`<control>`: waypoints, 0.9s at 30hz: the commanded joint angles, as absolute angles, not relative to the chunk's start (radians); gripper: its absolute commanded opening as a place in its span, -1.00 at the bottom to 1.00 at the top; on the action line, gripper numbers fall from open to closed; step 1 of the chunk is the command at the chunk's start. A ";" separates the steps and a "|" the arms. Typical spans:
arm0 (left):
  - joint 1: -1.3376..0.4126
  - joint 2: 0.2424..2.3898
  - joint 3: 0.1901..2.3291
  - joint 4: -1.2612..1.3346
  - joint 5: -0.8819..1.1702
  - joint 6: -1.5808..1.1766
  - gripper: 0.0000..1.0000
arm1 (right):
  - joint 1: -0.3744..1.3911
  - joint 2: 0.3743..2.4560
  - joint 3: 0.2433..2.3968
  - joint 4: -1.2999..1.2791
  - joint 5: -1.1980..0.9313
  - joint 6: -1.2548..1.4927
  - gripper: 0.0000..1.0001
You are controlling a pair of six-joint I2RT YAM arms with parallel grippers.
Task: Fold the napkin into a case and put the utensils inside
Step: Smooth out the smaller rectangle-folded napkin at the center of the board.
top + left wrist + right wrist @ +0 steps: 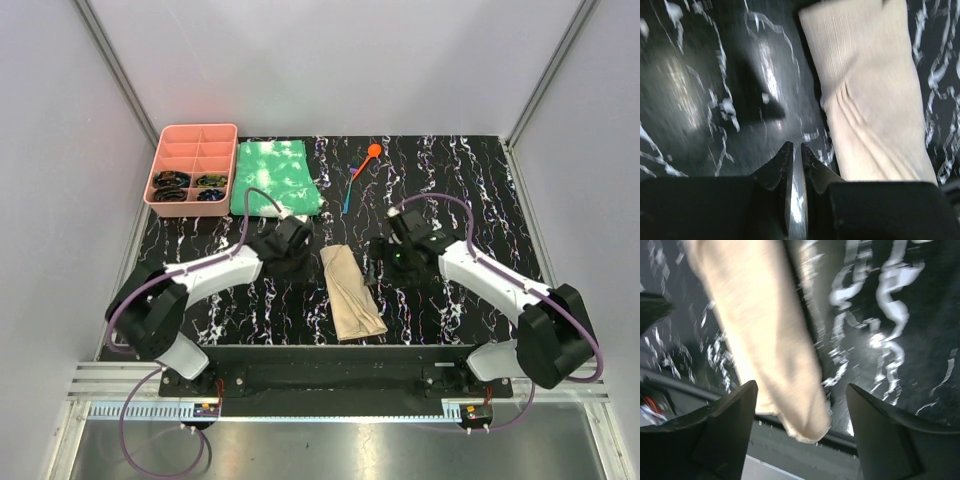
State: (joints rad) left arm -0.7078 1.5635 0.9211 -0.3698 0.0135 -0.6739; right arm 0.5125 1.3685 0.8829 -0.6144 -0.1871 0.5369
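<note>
**A:** Top external: napkin (350, 292) folded to a long narrow strip. It lies slantwise on the tabletop (470, 190), mid-front, betw. left arm (215, 270) and right arm (490, 280). Near end sits close to the front edge.

**B:** Utensils?

**A:** Orange spoon (368, 158) and blue utensil (346, 197) at far side, just R of green cloth (276, 177), well apart from napkin. The two are close together; can't tell if touching. Neither is in the napkin.

**B:** Pink tray (196, 128)?

**A:** Far-L corner, right beside green cloth. Dark bits in its nearer compartments, too small to ID.

**B:** Left fingers (782, 165)?

**A:** Left wrist cam: nearly closed, only a thin slit betw. tips, nothing in it. Tips over bare tabletop just beside the napkin's long edge, off the cloth. Creases visible across napkin mid-section.

**B:** Right fingers (735, 415)?

**A:** Right wrist cam: spread wide, released, grasping nothing. Napkin strip runs under the gap, nearer one finger. Pic blurred, so can't tell if tips touch cloth or tabletop.
</note>
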 commanded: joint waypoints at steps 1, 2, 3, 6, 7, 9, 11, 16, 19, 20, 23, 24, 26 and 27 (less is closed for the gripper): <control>-0.761 1.457 0.850 -0.310 0.168 -0.761 -0.73 | 0.666 1.374 0.995 -0.830 -0.040 0.485 0.65; -0.782 1.451 0.838 -0.272 0.192 -0.781 -0.73 | 0.685 1.382 1.018 -0.841 -0.013 0.482 0.65; -0.790 1.442 0.806 -0.247 0.234 -0.829 -0.73 | 0.724 1.400 1.032 -0.868 -0.005 0.482 0.65; -0.805 1.417 0.729 -0.115 0.299 -0.931 -0.76 | 0.788 1.437 1.080 -0.914 0.072 0.477 0.59; -0.810 1.414 0.720 -0.095 0.298 -0.943 -0.77 | 0.805 1.442 1.089 -0.920 0.084 0.480 0.49; -0.818 1.417 0.712 -0.081 0.291 -0.954 -0.79 | 0.834 1.462 1.109 -0.925 0.080 0.485 0.47; -0.818 1.428 0.707 -0.069 0.293 -0.962 -0.82 | 0.876 1.480 1.127 -0.936 0.103 0.495 0.41; -0.821 1.439 0.654 -0.011 0.308 -0.999 -0.83 | 0.946 1.522 1.134 -0.939 0.117 0.511 0.31; -0.821 1.462 0.632 0.032 0.327 -1.018 -0.85 | 0.997 1.563 1.137 -0.937 0.144 0.532 0.29; -0.821 1.463 0.627 0.035 0.327 -1.020 -0.85 | 1.003 1.581 1.138 -0.939 0.146 0.534 0.28; -0.821 1.465 0.618 0.041 0.325 -1.022 -0.85 | 1.029 1.611 1.147 -0.943 0.166 0.535 0.29; -0.821 1.465 0.617 0.041 0.325 -1.023 -0.85 | 1.034 1.617 1.149 -0.943 0.172 0.535 0.29; -0.819 1.463 0.612 0.041 0.322 -1.023 -0.85 | 1.046 1.638 1.155 -0.942 0.178 0.535 0.29; -0.819 1.462 0.611 0.041 0.321 -1.023 -0.85 | 1.048 1.644 1.158 -0.942 0.178 0.535 0.29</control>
State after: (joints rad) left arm -0.8169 1.4612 0.6235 -0.0200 0.2981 -1.0103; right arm 1.0264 1.6196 1.1088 -0.9306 0.1238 0.5201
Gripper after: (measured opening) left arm 0.076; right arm 0.646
